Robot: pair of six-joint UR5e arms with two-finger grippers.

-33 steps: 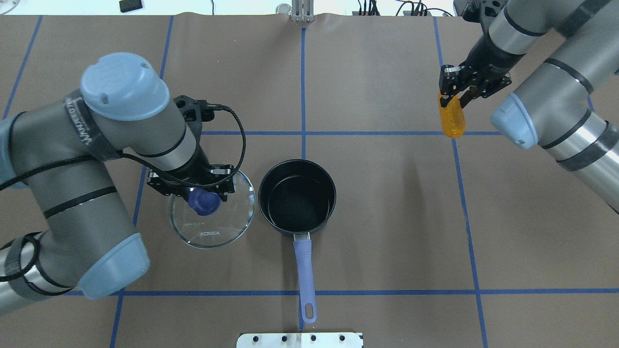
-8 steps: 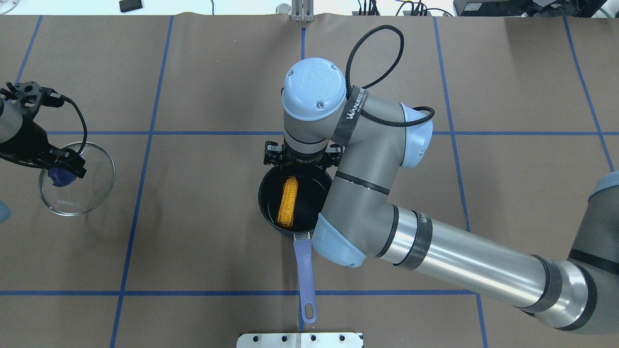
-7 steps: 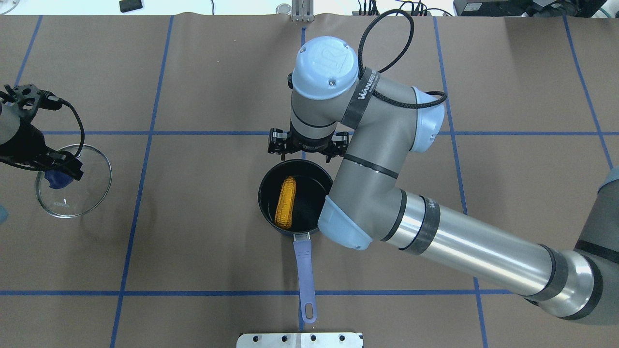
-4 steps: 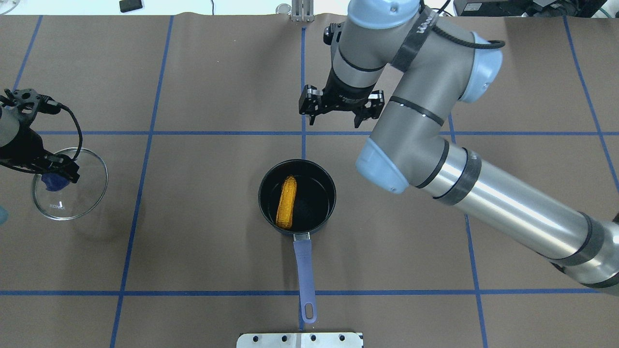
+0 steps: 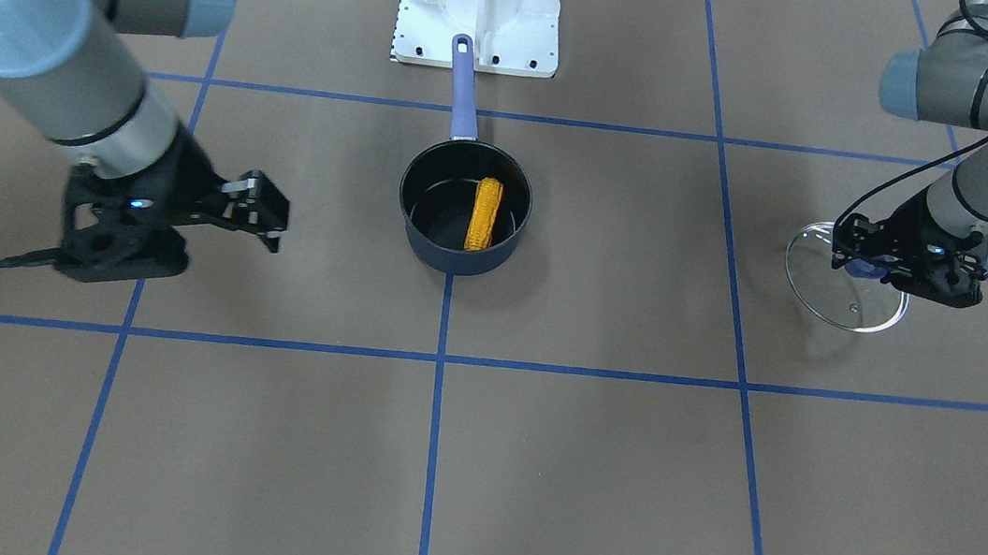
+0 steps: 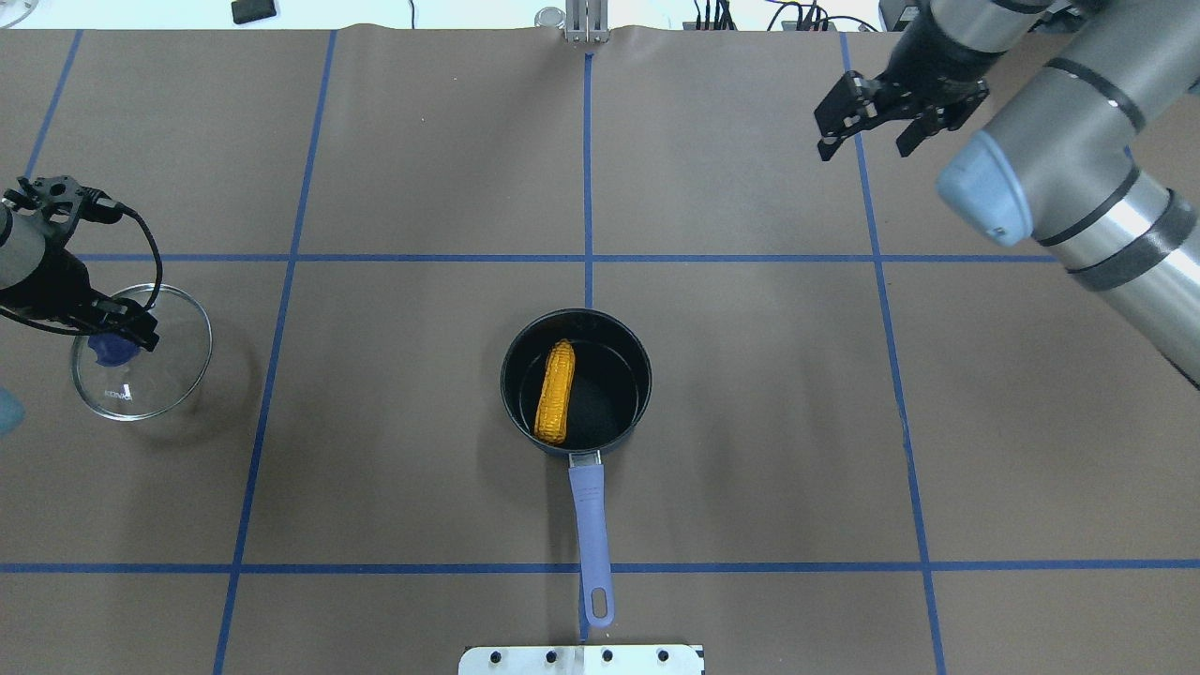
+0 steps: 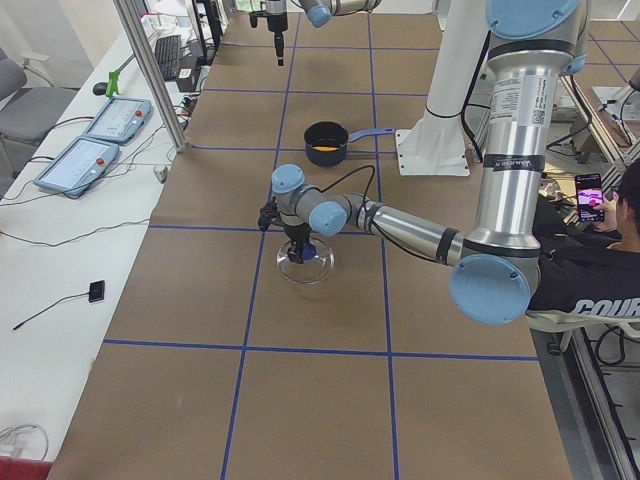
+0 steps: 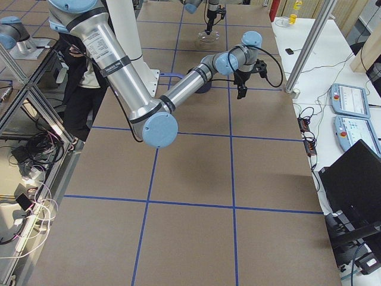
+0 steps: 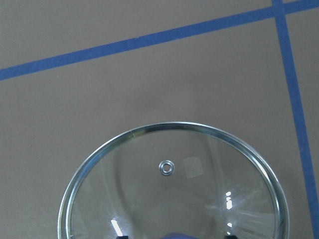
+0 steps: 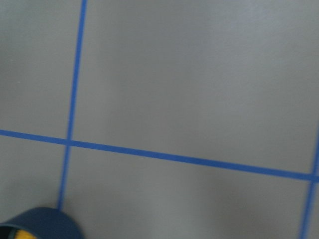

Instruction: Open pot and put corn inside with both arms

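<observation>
The dark blue pot [image 6: 510, 405] stands uncovered at the table's middle, its purple-blue handle [image 6: 591, 525] pointing at the robot. The orange-yellow corn [image 6: 555, 391] lies inside it, also in the front view [image 5: 484, 214]. My right gripper [image 6: 867, 136] is open and empty, far behind and to the right of the pot. My left gripper [image 6: 117, 328] is shut on the blue knob [image 6: 112, 349] of the glass lid [image 6: 159, 384] at the far left. The lid hangs above the table. The left wrist view shows the lid [image 9: 174, 189] close up.
The white robot base plate [image 6: 581, 659] sits just beyond the handle's end. Blue tape lines cross the brown table cover. Cables and a small black device [image 6: 254, 10] lie past the far edge. A seated person [image 7: 600, 250] is beside the robot.
The right gripper carried the corn to the pot, let it go inside, then lifted and swung back to the far right. The left gripper carried the lid from beside the pot to the far left.
</observation>
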